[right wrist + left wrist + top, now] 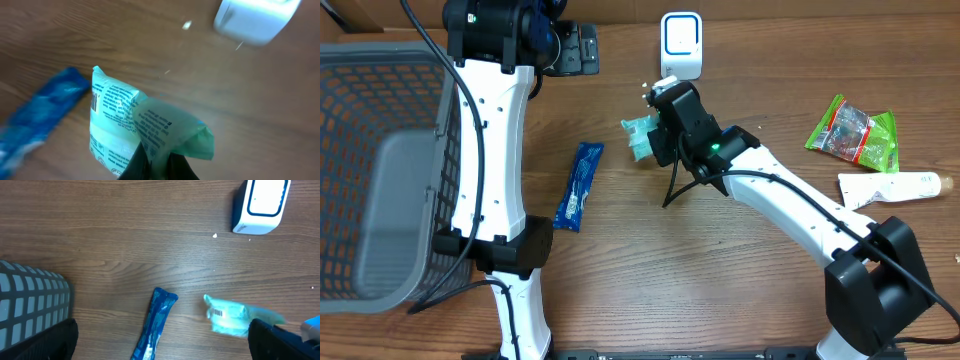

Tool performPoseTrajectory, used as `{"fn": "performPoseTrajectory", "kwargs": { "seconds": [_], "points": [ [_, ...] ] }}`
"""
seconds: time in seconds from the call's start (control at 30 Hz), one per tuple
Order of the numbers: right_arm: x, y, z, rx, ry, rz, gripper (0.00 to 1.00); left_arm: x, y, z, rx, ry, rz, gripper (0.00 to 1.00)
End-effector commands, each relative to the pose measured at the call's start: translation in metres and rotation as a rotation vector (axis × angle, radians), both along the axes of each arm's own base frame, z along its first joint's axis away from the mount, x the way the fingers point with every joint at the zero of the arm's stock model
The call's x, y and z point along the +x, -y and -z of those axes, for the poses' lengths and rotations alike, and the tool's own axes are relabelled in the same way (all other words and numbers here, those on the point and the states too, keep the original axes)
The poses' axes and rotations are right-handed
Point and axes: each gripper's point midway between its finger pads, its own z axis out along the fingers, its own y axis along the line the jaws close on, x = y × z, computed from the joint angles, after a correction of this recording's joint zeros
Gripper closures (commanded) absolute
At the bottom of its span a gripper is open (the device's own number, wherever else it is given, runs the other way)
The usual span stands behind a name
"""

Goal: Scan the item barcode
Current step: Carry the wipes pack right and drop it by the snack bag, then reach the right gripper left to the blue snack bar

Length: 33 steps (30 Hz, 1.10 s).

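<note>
My right gripper point(657, 135) point(157, 164) is shut on a pale green packet point(638, 138) point(125, 122), pinching its upper flap. The packet hangs above the table, its printed text and a small barcode facing the right wrist camera. The white scanner with a blue front point(681, 45) point(255, 17) point(260, 205) stands behind it at the far edge, a short way off. The same packet point(227, 317) shows in the left wrist view. My left gripper point(575, 50) point(162, 332) hovers high at the back left, open, holding nothing.
A long blue packet point(579, 186) point(157, 325) point(42, 120) lies left of centre. A grey basket point(380, 170) point(30, 300) fills the left side. A green snack bag point(853, 134) and a white tube point(895, 186) lie at the right.
</note>
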Motion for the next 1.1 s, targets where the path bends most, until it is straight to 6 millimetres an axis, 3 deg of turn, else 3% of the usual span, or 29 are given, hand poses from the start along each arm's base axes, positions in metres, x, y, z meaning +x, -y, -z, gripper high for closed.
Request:
{"fn": "performPoseTrajectory", "kwargs": {
  "seconds": [0.0,0.17,0.2,0.37,0.53,0.63,0.87,1.0,1.03,1.07],
  "points": [
    [0.003,0.01,-0.029,0.29,-0.129,0.163,0.96,0.002,-0.006,0.001,0.011,0.001,-0.016,0.0],
    [0.024,0.076,-0.053,0.496,-0.225,0.302,0.96,0.002,-0.006,0.001,0.011,0.001,-0.016,0.0],
    [0.033,0.118,-0.05,0.533,-0.255,0.392,0.96,0.002,-0.006,0.001,0.011,0.001,-0.016,0.0],
    [0.037,0.235,-0.023,0.474,-0.293,0.693,0.96,0.002,-0.006,0.001,0.011,0.001,-0.016,0.0],
    [0.028,0.323,0.001,0.342,-0.279,0.872,0.96,0.002,-0.006,0.001,0.011,0.001,-0.016,0.0],
    [0.031,0.357,0.015,0.292,-0.255,0.901,0.96,0.002,-0.006,0.001,0.011,0.001,-0.016,0.0],
    [0.027,0.397,0.029,0.259,-0.251,0.988,0.94,0.002,-0.006,0.001,0.011,0.001,-0.016,0.0],
    [0.034,0.417,0.022,0.24,-0.178,1.025,0.7,0.002,-0.006,0.001,0.011,0.001,-0.016,0.0],
    [0.038,0.418,0.019,0.251,-0.162,1.019,0.53,0.002,-0.006,0.001,0.011,0.001,-0.016,0.0],
    [0.04,0.415,0.018,0.266,-0.161,1.007,0.43,0.002,-0.006,0.001,0.011,0.001,-0.016,0.0]
  ]
}}
